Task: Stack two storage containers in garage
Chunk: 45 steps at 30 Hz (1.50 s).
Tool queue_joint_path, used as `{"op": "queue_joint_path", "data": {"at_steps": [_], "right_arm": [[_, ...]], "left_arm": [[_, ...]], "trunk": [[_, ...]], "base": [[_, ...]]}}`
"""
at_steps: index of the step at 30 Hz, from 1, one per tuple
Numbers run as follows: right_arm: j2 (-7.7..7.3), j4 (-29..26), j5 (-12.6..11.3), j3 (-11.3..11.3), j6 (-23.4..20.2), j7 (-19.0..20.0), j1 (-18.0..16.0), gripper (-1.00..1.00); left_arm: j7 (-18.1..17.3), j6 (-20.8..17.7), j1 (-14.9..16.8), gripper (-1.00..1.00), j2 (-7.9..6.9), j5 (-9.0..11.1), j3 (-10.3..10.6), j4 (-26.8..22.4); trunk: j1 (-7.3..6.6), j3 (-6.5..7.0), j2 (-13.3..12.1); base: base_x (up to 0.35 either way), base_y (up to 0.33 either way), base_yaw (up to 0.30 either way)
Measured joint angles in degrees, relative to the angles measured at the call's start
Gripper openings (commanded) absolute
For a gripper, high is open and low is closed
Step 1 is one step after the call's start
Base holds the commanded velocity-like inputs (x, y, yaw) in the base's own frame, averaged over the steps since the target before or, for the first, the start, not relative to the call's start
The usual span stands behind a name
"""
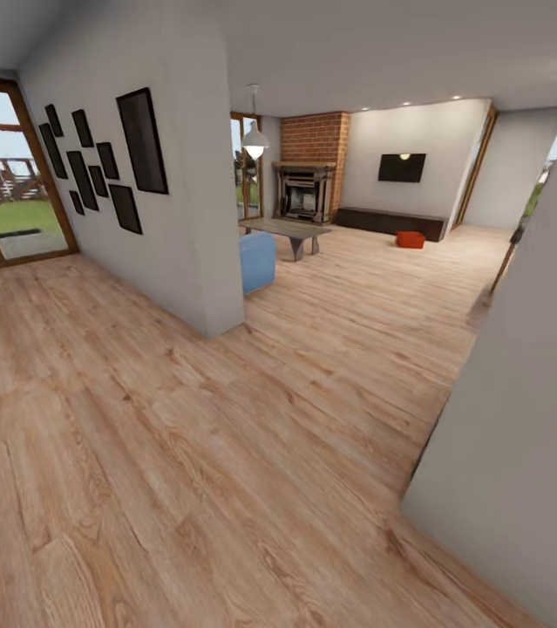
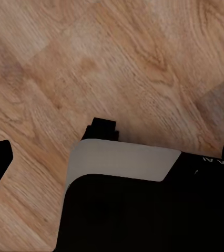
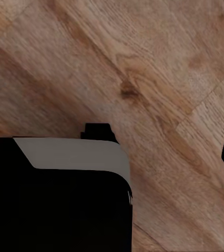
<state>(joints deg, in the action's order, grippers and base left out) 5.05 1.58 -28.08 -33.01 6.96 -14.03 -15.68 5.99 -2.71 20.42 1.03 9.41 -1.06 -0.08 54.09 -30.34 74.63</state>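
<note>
Step in hand, as I read it: drive into the living room (image 1: 383,262) toward the storage container (image 1: 410,239), the orange-red box on the plank floor just in front of the long low dark cabinet (image 1: 391,222), below the wall TV (image 1: 402,167). I see one box from here; can't tell if a second sits behind or on it.

To do it well: steer through the gap between the grey partition wall (image 1: 182,218) and the near wall (image 1: 522,419) at right (that one is close, give it margin), then pass right of the low coffee table (image 1: 288,230) and blue seat (image 1: 257,260). Arrive square to the box's long side.

Left hand (image 2: 112,144) and right hand (image 3: 162,139): fingers apart, nothing between them, pointing down at the wood floor (image 1: 182,453).

Room: light planks, brick fireplace (image 1: 311,170), pendant lamp (image 1: 254,139), dark frames (image 1: 104,157) on the partition, glass door (image 1: 3,183) at far left.
</note>
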Motion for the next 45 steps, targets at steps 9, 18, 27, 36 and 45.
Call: {"op": "queue_joint_path", "data": {"at_steps": [9,18,27,36,45], "right_arm": [[0.00,0.0,0.0,0.0,0.0,0.0,0.0,1.00],[0.00,0.0,0.0,0.0,0.1,0.0,0.0,1.00],[-0.10,0.0,-0.1,0.0,0.1,0.0,0.0,1.00],[-0.18,0.0,0.0,0.0,0.1,0.0,0.0,1.00],[-0.44,-0.1,-0.4,0.1,0.1,0.0,0.0,1.00]], "left_arm": [[0.0,0.0,0.0,1.00,0.00,0.0,0.0,0.0],[0.0,-0.1,0.0,1.00,0.01,0.0,0.0,0.0],[0.0,-0.1,0.0,1.00,0.01,-0.1,0.1,0.0],[0.0,0.0,0.0,1.00,0.01,0.0,0.1,0.0],[0.0,0.0,0.0,1.00,-0.08,0.0,0.0,0.0]], "trunk": [[0.00,0.00,0.0],[0.00,0.00,0.0],[0.00,0.00,0.0],[0.00,0.00,0.0],[0.00,0.00,0.0]], "base": [[0.320,0.000,0.271],[0.320,0.000,0.045],[0.320,0.000,0.000],[0.320,0.000,0.000],[0.320,0.000,0.000]]}}
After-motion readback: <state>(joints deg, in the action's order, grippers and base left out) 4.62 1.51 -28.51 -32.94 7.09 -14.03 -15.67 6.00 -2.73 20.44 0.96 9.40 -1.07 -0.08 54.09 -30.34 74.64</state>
